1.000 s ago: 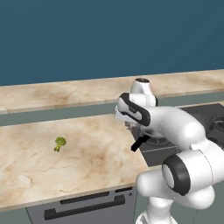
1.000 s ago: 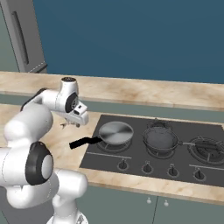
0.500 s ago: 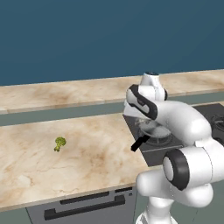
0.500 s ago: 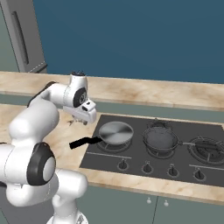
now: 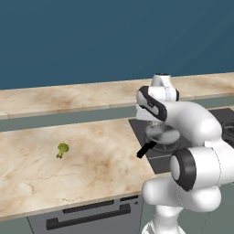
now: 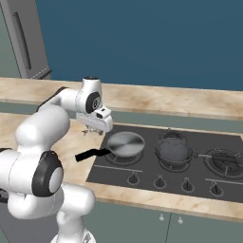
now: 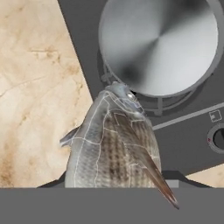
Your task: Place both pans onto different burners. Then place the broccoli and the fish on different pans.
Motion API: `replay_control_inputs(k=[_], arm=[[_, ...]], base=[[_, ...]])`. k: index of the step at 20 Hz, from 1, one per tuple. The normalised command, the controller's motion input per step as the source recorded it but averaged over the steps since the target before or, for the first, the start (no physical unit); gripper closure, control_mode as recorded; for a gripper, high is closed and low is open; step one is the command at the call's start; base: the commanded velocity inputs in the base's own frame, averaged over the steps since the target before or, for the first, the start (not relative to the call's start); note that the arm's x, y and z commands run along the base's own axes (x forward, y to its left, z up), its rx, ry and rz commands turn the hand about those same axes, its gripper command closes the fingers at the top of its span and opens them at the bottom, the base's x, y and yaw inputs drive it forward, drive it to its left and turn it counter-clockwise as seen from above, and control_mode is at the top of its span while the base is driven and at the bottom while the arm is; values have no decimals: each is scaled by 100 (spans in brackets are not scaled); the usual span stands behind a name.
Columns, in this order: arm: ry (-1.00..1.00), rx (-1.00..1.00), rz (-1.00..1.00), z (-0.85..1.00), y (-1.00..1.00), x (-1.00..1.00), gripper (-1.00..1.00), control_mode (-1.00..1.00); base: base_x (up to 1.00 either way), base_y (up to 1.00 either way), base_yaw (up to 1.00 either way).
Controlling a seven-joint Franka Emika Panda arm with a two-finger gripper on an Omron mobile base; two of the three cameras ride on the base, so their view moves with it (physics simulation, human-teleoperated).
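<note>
My gripper (image 6: 95, 128) is shut on the silvery-grey fish (image 7: 113, 146), which hangs head-forward over the left edge of the cooktop (image 6: 152, 176). Just ahead of the fish lies the shiny silver pan (image 7: 157, 43) on the left burner (image 6: 118, 158), its black handle (image 6: 90, 154) pointing out over the counter. A darker second pan (image 6: 174, 151) rests on the middle burner, handle to the right. The right burner (image 6: 227, 161) is bare. The broccoli (image 5: 62, 149) lies on the marble counter, far to the left of the arm. The fish hides my fingertips in the hand view.
Small round knobs (image 6: 159, 182) line the cooktop's front edge. A raised back counter (image 5: 68, 96) runs behind the work counter, and a grey fridge (image 6: 28, 42) stands at the far left. A dark oven front (image 5: 87, 217) sits under the counter.
The arm has swung right with the fish in its grip, from above the counter to the left edge of the cooktop beside the silver pan. Pans and broccoli have not moved.
</note>
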Motion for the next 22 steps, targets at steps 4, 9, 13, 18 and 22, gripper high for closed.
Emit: replay_control_inputs(k=[4, 9, 13, 18, 22], arm=[[0, -6, 0, 0, -46, 0, 100, -100], [0, -3, 0, -4, -47, 0, 100, -100], [0, 0, 0, -10, -55, 0, 100, -100], [0, 0, 0, -6, -61, 0, 100, -100], [0, 0, 0, -4, -62, 0, 100, -100]], base=[[0, 0, 0], [0, 0, 0], [0, 0, 0], [0, 0, 0], [0, 0, 0]])
